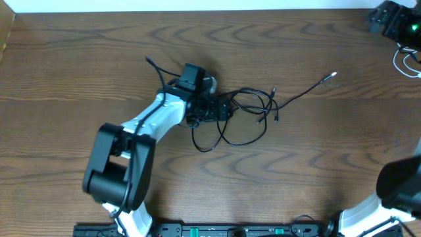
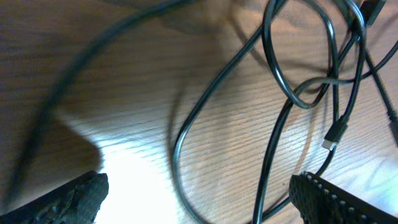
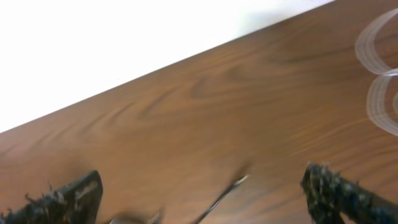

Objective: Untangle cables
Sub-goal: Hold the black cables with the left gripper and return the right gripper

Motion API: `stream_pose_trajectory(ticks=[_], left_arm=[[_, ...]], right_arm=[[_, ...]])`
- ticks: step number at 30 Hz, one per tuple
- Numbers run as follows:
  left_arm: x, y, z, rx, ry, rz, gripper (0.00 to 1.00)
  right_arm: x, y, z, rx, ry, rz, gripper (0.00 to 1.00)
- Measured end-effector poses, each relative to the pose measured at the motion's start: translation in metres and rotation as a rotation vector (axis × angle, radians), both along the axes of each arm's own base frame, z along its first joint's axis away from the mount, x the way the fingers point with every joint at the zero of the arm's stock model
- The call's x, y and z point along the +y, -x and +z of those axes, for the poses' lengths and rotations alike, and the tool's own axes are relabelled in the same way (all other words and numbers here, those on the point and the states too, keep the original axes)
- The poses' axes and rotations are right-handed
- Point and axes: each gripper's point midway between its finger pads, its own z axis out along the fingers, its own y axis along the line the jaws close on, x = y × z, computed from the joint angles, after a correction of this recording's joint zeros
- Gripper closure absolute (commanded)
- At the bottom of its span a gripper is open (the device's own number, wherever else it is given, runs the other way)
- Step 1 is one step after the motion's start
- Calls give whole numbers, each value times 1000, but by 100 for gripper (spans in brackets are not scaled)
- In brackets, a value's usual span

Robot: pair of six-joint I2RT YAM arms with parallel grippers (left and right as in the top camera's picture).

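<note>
Black cables in a tangle at mid-desk, strands already between the spread left fingers.

Nearest: left gripper (image 2: 205,208) low over the desk (image 1: 66,59), fingers (image 2: 81,196) wide apart and clamped on nothing. Two strands of the cables (image 1: 243,112) run lengthwise between the fingertips, with the knot of overlapping loops just ahead. Beyond the knot: one loose tail, long axis slanting away toward the far right, ending in a small plug (image 1: 334,74) well apart from the loops. Right gripper (image 3: 205,202) raised at the far right corner, fingers likewise apart and empty. White cord loops (image 1: 406,62) at the far right edge, well apart from the tangle; part of the task or not, cannot tell. Left arm judged much the nearer for the next grasp.
</note>
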Motion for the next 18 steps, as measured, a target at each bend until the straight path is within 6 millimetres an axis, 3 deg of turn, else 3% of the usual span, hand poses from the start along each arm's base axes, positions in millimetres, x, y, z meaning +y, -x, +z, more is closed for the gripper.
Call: stream_pose_trajectory(ticks=[2, 4, 10, 12, 14, 15, 18], left_arm=[[7, -4, 17, -39, -3, 19, 2], [9, -9, 45, -113, 6, 26, 2], [10, -9, 129, -326, 72, 30, 2], [12, -6, 129, -338, 53, 2, 6], [16, 4, 115, -303, 8, -57, 25], [18, 11, 106, -278, -13, -95, 29], [21, 30, 87, -207, -44, -181, 31]], right_arm=[[35, 15, 6, 33, -49, 80, 1], [64, 26, -2, 93, -87, 147, 1], [116, 43, -24, 208, -55, 279, 4], [121, 49, -31, 245, -14, 283, 5], [123, 52, -34, 261, 8, 285, 11], [125, 53, -35, 267, 20, 290, 13], [123, 56, -38, 286, 36, 285, 13]])
